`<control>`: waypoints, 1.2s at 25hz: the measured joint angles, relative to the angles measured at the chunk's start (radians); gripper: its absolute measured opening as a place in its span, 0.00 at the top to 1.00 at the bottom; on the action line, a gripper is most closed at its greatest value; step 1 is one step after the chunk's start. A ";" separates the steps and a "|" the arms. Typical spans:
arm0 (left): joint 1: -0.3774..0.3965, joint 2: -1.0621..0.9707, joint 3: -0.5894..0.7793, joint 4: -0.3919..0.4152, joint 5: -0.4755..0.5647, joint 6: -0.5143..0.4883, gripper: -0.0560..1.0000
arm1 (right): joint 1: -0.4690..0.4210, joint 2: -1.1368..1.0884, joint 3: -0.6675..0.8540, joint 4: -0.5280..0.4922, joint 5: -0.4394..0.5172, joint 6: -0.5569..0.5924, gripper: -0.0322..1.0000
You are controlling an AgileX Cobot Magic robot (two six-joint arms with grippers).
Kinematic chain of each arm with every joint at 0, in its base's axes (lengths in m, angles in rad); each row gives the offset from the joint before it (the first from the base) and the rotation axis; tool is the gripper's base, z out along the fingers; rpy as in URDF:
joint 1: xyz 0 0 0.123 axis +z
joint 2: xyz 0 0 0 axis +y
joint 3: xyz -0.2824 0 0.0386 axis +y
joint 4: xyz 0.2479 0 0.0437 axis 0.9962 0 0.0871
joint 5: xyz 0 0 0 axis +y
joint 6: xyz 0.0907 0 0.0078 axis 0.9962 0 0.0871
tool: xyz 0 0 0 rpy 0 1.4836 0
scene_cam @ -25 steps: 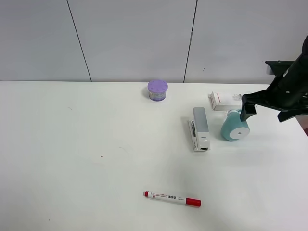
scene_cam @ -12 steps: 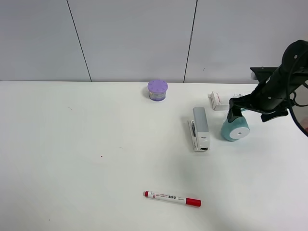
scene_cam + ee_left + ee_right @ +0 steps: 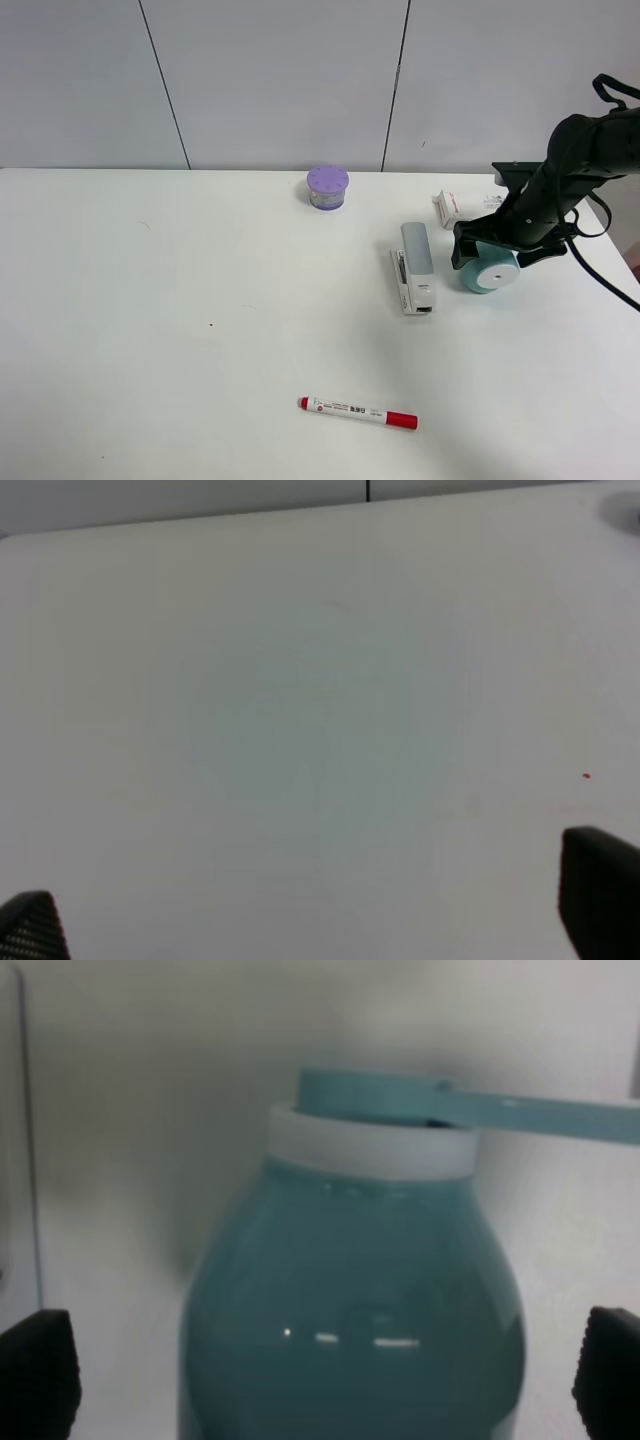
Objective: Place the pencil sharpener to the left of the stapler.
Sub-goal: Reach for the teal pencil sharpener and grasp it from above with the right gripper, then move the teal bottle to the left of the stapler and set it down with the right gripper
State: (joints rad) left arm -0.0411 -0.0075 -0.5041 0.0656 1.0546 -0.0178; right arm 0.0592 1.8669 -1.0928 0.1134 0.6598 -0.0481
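The teal pencil sharpener lies on the table just right of the stapler, its flat white face toward the front. In the right wrist view the sharpener fills the middle, with its crank handle at the far end. My right gripper is open and lowered over the sharpener, a fingertip on each side of its body and a small gap to each. Over bare table, my left gripper is open with nothing between its fingers; it is outside the exterior view.
A purple round container stands at the back centre. A white flat box with a red end lies behind the stapler and sharpener, partly hidden by my right arm. A red-capped marker lies near the front edge.
My right gripper has moved left and down from the right edge onto the sharpener, now straddling its body. The sharpener and stapler have not moved.
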 joint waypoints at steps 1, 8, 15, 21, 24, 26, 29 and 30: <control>0.000 0.000 0.000 0.000 0.000 0.000 0.01 | 0.000 0.004 0.000 0.000 -0.005 0.000 0.02; 0.000 0.000 0.000 0.000 0.000 0.000 0.01 | 0.000 0.032 -0.001 -0.003 -0.020 0.000 0.33; 0.000 0.000 0.000 0.000 0.000 0.000 0.01 | 0.000 0.032 -0.011 0.008 0.002 0.002 0.33; 0.000 0.000 0.000 0.000 0.000 0.000 0.01 | 0.000 -0.051 -0.127 -0.027 0.296 -0.004 0.33; 0.000 0.000 0.000 0.000 0.000 0.000 0.01 | 0.000 -0.117 -0.220 -0.072 0.489 -0.009 0.33; 0.000 0.000 0.000 0.000 0.000 0.000 0.01 | 0.010 -0.148 -0.275 -0.082 0.538 -0.013 0.33; 0.000 0.000 0.000 0.000 0.000 0.000 0.01 | 0.045 -0.179 -0.339 -0.083 0.543 -0.039 0.33; 0.000 0.000 0.000 0.000 0.000 0.000 0.01 | 0.064 -0.181 -0.355 -0.080 0.544 -0.046 0.33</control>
State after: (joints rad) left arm -0.0411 -0.0075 -0.5041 0.0656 1.0546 -0.0178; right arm 0.1228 1.6861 -1.4478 0.0331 1.2034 -0.0938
